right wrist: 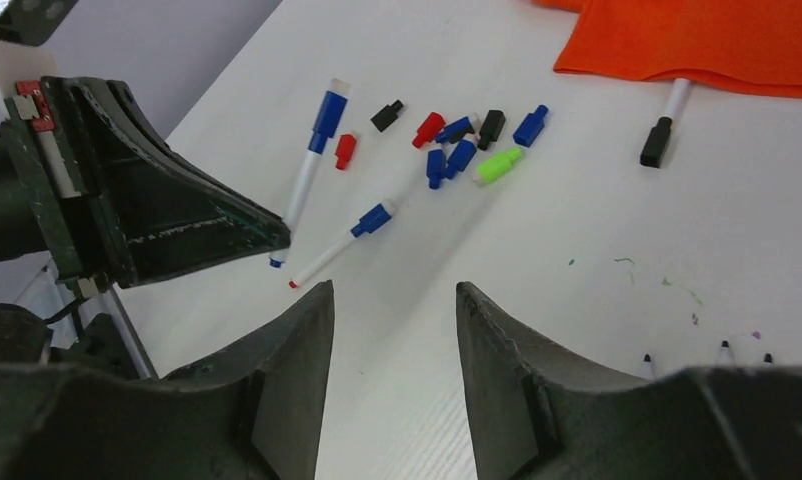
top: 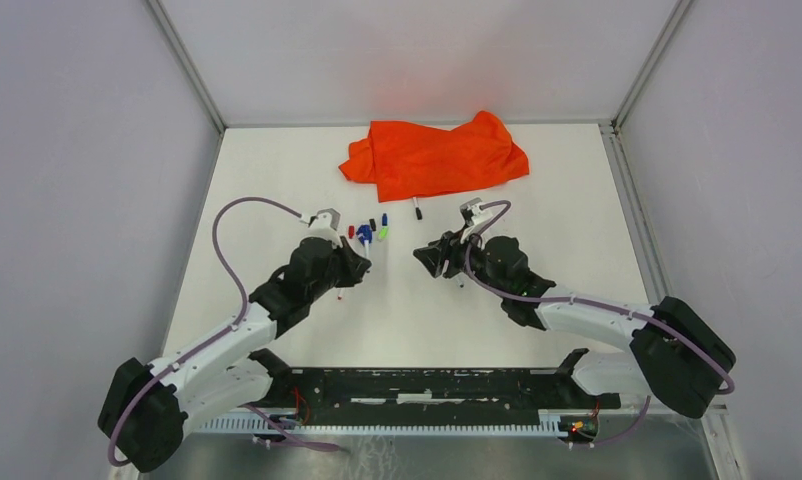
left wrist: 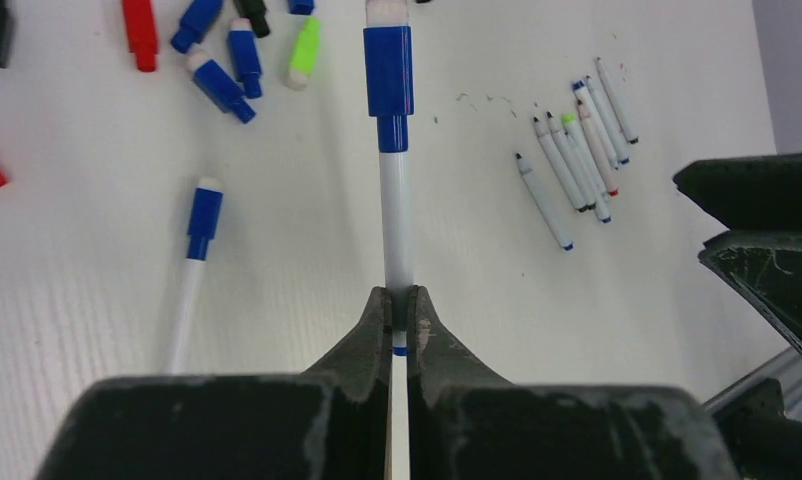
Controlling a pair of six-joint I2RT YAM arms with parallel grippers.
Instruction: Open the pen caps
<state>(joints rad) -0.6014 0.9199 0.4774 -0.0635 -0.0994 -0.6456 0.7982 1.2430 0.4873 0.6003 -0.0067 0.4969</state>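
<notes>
Overhead, a white table [top: 407,320] was seen with a crumpled orange cloth [top: 437,158] at its far side. Just in front of the cloth's left half, a small cluster of loose caps [top: 370,232] was scattered on the table: several blue, some red and black, and one bright green cap [left wrist: 303,52].

The left gripper [left wrist: 399,305] was held in front of the cloth, a little nearer the arms than the loose caps. Its fingers were pressed together on the white barrel of a pen [left wrist: 397,220]. A blue cap [left wrist: 388,70] was still seated on the end of that pen, close to the loose caps. The pen was lifted off the table.

A second pen [left wrist: 190,280], also capped in blue, was laid flat just beside the held one. A third pen [right wrist: 665,125], capped in black, was tucked partly under the cloth's near edge. A row of uncapped pens [left wrist: 577,150] was laid farther from the cloth than the caps.

The right gripper [right wrist: 394,300] was held in front of the cloth's middle, facing the left gripper and apart from it. Its fingers were partly open, and nothing was held between them.
</notes>
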